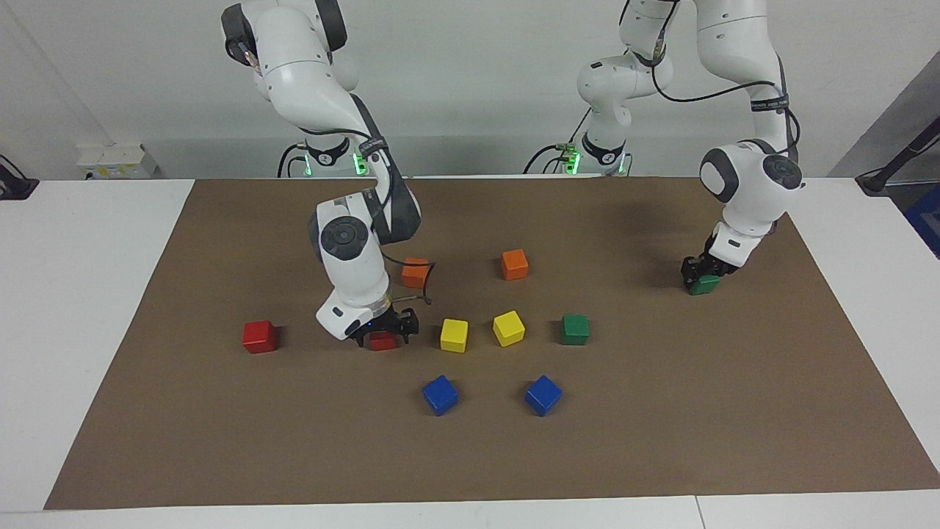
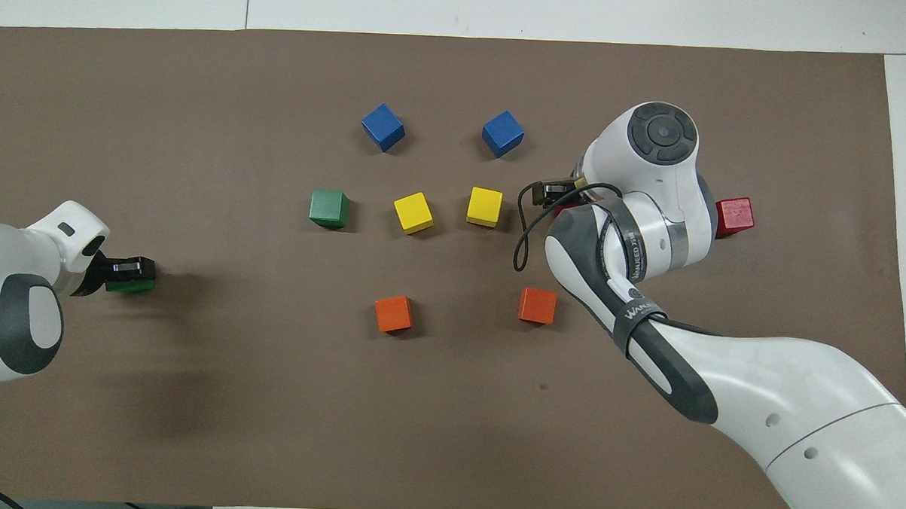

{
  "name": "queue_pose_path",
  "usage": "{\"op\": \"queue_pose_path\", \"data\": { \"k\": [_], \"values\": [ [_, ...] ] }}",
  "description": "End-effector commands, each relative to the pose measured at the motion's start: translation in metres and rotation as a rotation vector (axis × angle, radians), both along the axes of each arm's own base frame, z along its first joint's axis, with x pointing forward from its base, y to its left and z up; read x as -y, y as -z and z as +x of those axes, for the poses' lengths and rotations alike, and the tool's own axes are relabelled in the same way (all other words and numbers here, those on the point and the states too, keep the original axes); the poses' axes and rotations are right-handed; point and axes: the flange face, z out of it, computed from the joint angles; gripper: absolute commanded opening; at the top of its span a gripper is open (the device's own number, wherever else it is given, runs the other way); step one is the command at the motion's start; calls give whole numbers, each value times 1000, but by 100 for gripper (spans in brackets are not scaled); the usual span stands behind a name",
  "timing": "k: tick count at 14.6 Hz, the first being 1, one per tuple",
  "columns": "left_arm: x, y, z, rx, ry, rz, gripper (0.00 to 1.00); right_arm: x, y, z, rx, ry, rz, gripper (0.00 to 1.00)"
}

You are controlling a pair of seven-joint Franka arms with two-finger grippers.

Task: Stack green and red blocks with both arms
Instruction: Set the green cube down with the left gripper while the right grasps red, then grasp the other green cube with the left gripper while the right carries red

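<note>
Hiding: my right arm's wrist covered most of one red block [image 1: 382, 342] in the overhead view, only a red sliver showing there.
Right claw [image 1: 383, 336]: low on the brown mat [image 1: 661, 411], fingers spread wide to either side of that red block, which sat on the mat beside a yellow cube [image 1: 454, 335]; whether the fingers touched it, I could not tell.
Left claw [image 1: 703, 278]: closed tight on a green block [image 1: 705, 285] at the left arm's end of the desk; my black fingers hid its top, and whether it rested on the mat or hung just above, I could not tell.
Other red block [image 1: 259, 336]: alone, toward the right arm's end, partly hidden by my arm from overhead.
Other green block [image 1: 574, 329]: free, beside the second yellow cube [image 1: 508, 328].
Shapes: small glossy cubes, sharp-edged; two orange cubes [image 1: 515, 264] nearer my bases, two blue cubes [image 1: 543, 395] farther out.
Surfaces: matte brown mat on a white desk [image 1: 81, 294]; my arms smooth white with grey caps.
</note>
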Motion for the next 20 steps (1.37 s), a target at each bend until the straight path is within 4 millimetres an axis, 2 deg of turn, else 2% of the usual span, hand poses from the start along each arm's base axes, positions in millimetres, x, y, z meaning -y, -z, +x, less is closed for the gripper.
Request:
{"op": "queue_pose_path", "data": {
  "k": [1, 2, 3, 4, 5, 6, 8, 9, 11, 13, 16, 18, 20],
  "values": [
    [-3, 1, 0, 17, 23, -3, 99, 9, -2, -14, 9, -23, -2, 89],
    [-3, 0, 0, 19, 31, -3, 100, 8, -1, -15, 7, -24, -3, 74],
    [-4, -1, 2, 16, 43, -2, 100, 8, -5, -15, 1, -24, -5, 40],
    [-4, -5, 5, 18, 51, -2, 100, 11, -16, -13, 0, -21, -8, 8],
    [-2, -6, 9, 12, 57, -3, 100, 15, -33, -8, -14, -19, -15, 0],
    [0, -13, 16, 10, 62, -4, 100, 22, -53, -1, -28, -13, -20, 0],
    [2, -53, 40, -5, 75, -10, 100, 37, -99, 13, -37, -10, -24, 0],
    [4, -78, 56, -20, 83, -15, 100, 53, -115, 16, -27, -26, -25, 0],
    [34, -120, 92, -50, 135, -25, 100, 100, -141, 20, -2, -53, -22, 0],
    [78, -144, 114, -28, 158, -70, 100, 139, -153, 18, -43, -77, -17, 0],
    [166, -146, 114, 14, 178, -76, 100, 189, -155, 14, -70, -67, -13, 0],
    [219, -131, 110, -2, 223, -80, 100, 210, -148, 10, -71, -82, -14, 0],
    [259, -112, 107, -8, 253, -82, 100, 225, -138, 3, -45, -89, -15, 0]
  ]
}}
